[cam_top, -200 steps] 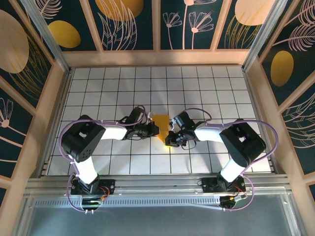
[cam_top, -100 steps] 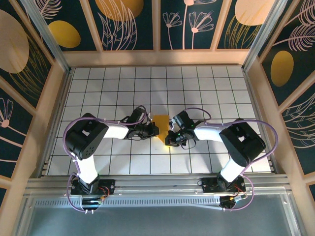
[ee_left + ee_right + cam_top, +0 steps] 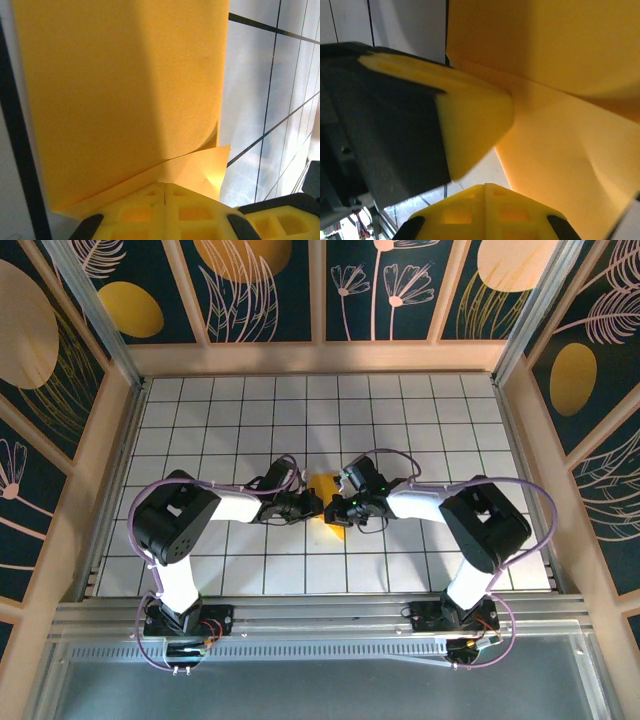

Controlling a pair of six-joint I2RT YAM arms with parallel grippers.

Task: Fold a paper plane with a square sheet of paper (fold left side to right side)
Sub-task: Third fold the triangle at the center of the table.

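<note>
Near the middle of the tiled table point(image 3: 420, 420), the partly folded sheet of paper point(image 3: 326, 488), looking thin, light and easily creased, is lying between the left gripper point(image 3: 314, 506) and right gripper point(image 3: 342, 508), both fully closed against it, seemingly pressing rather than pinching, and is likely needing gentle holds at a free edge.

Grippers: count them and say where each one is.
2. The left gripper, shut, is at the left edge of the orange-yellow paper mid-table. The right gripper, shut, is at the paper's right edge, facing it. None seem hidden.
</note>
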